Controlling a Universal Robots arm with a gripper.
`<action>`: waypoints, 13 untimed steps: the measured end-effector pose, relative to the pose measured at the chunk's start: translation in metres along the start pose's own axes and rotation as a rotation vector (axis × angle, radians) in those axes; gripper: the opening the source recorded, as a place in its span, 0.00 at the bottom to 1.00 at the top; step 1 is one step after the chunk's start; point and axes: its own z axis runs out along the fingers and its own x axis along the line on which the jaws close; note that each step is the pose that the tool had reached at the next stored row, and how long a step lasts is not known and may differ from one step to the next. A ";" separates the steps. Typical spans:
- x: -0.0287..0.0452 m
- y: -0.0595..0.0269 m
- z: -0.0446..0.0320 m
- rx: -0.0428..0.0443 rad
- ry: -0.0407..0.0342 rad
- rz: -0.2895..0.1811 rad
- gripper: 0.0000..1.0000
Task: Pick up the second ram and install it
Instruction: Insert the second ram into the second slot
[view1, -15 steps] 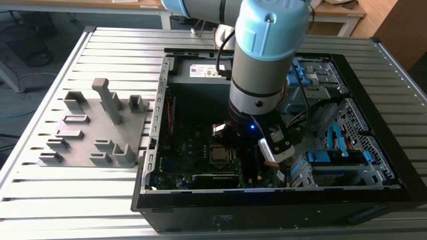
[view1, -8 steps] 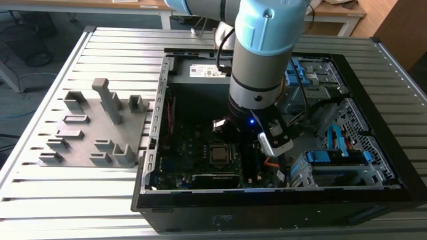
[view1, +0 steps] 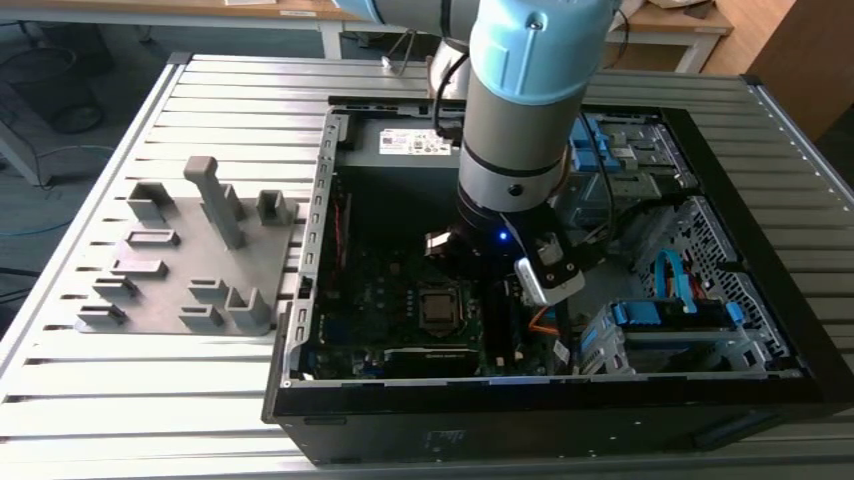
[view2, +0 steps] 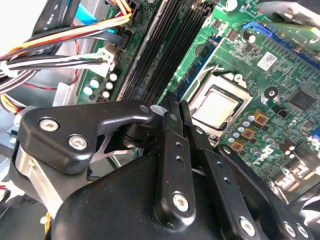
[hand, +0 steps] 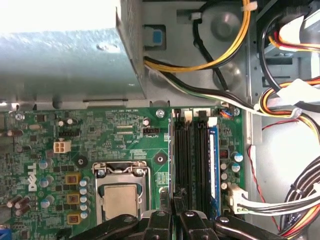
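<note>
On the slatted table (view1: 80, 420), a grey plate of holder blocks (view1: 187, 300) lay at nine o'clock from the open computer case (view1: 534, 420). Inside the case the arm reached down over the motherboard. In the first wrist view the processor socket (hand: 120, 197) sat at nine o'clock from the black memory slots (hand: 192, 160). The gripper (hand: 173, 212) hung just above the slots' near end, its fingers (view2: 167, 130) drawn narrow, nearly touching, with a thin memory stick, seen edge-on, held between them. A blue-edged strip (hand: 213, 165) stood in the slot at three o'clock (whether that was the second ram, I could not tell). Coloured wire bundles (hand: 300, 200) lay further toward three o'clock.
</note>
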 end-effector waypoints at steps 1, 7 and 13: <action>0.0000 0.0000 -0.0012 -0.0008 0.0001 0.000 0.14; -0.0002 0.0001 -0.0053 -0.0017 0.0000 -0.015 0.14; -0.0024 -0.0002 -0.0053 -0.0013 0.0015 -0.030 0.14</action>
